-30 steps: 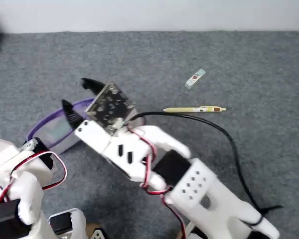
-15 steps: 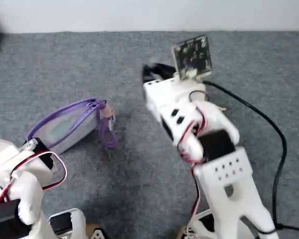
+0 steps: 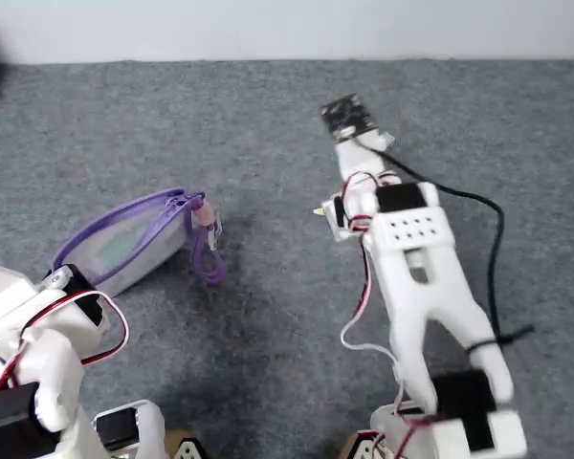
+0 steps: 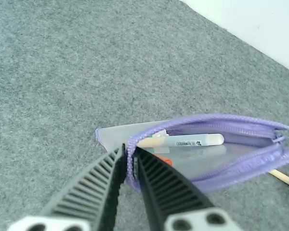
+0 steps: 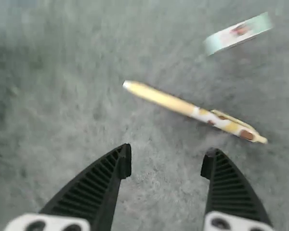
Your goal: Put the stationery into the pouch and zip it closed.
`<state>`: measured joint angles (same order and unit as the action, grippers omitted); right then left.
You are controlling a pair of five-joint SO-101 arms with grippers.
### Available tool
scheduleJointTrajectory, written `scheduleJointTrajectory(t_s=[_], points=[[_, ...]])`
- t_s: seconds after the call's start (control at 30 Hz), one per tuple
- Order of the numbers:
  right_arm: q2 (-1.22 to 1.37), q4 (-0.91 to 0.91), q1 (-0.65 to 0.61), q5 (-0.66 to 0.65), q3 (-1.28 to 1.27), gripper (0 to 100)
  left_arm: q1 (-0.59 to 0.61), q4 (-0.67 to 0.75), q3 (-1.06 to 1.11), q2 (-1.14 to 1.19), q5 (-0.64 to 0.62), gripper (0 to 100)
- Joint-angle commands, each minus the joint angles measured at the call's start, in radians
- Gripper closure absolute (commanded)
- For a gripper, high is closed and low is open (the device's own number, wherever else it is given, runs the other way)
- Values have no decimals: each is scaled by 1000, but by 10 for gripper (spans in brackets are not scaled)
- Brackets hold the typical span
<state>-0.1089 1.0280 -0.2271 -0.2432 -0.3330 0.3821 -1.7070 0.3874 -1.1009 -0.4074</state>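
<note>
Currently my left tool (image 4: 130,156) is pressed together on the purple zip rim at one end of the pouch (image 3: 124,239), which lies on the grey surface (image 3: 268,335) with its mouth open. Inside the pouch I note a white marker (image 4: 192,141) and an orange item (image 4: 164,161) I cannot identify. A purple strap (image 3: 208,256) trails from the pouch's other end.

Well to the right of the pouch, my right tool (image 5: 168,159) hangs with its jaws spread, just short of the yellow pen (image 5: 192,111). A small mint-and-white piece (image 5: 237,32) lies beyond the pen, farther from the pouch. Both are outside the pouch, so filling is unfinished and the zip undone.

Risks, as I judge them:
- The pen lies slantwise ahead of the jaws, so a descent off its line could roll it rather than clamp it.
- A grip near its tip could let it swing and snag the pouch rim.
- If my left pinch slips, the mouth could collapse.
</note>
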Motion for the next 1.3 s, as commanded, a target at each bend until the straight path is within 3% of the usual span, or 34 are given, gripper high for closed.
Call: scheduleJointTrajectory(t_s=[0.0,0.23,0.53,0.6,0.73,0.83,0.93,1.27], points=[[85,-33,-7,-106,81,766,2,-2,-28,23,6,986],[334,-110,-4,-261,230,767,5,-2,-28,23,6,986],[645,-93,-4,-316,434,771,5,-2,-28,23,6,986],[667,-59,-7,-336,454,816,5,-2,-28,23,6,986],[654,-47,-12,-341,463,997,5,-2,-28,23,6,986],[616,-38,-4,-341,457,958,3,-2,-28,23,6,986],[565,-1,-1,-333,457,995,2,-2,-28,23,6,986],[302,289,-12,-215,457,991,5,0,22,21,5,986]])
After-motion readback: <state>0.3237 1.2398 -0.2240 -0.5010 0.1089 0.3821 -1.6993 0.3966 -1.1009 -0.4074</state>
